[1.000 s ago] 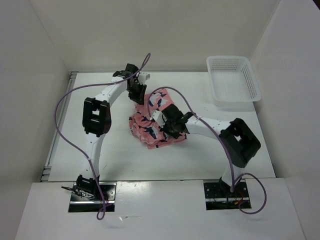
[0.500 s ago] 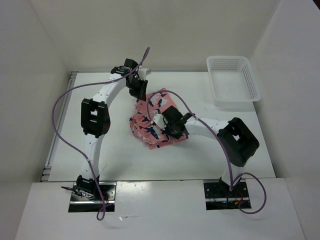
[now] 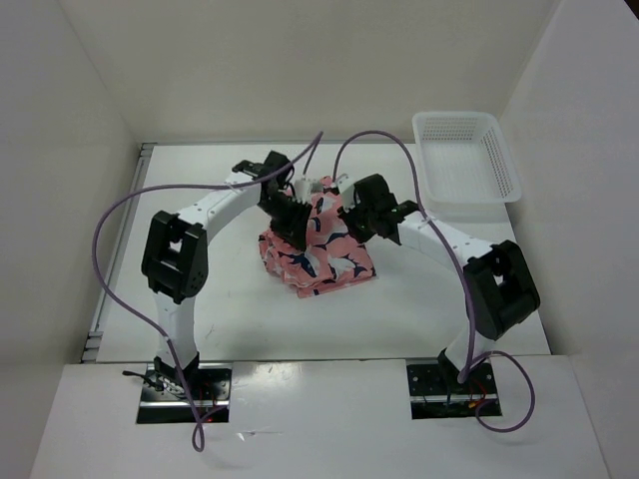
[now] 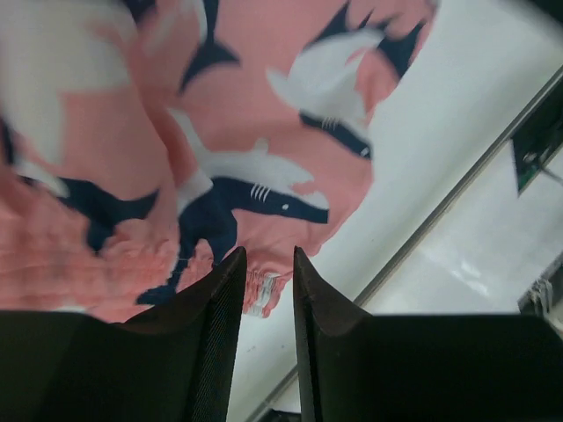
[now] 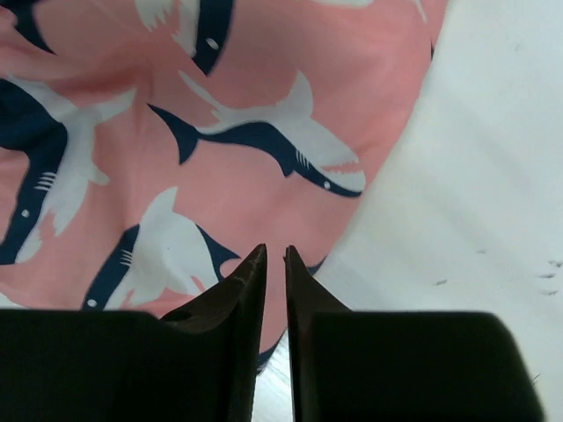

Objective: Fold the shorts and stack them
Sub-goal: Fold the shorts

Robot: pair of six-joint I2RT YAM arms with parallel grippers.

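White table (image 3: 215,289), basket (image 3: 469,198) far right, crumpled shorts (image 3: 324,261) under left hand (image 4: 266,257) and right hand (image 5: 274,252), both slightly open.

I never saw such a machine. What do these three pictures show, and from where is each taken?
Two robot arms are bolted at the near edge of a table. The wide picture is from a camera above and behind them. The other two are from wrist cameras, looking past the dark fingers of the left end effector and the right end effector. Pink shark-print shorts lie crumpled mid-table; a white basket stands far right. Both finger pairs are nearly closed over the cloth; whether they pinch it is unclear.
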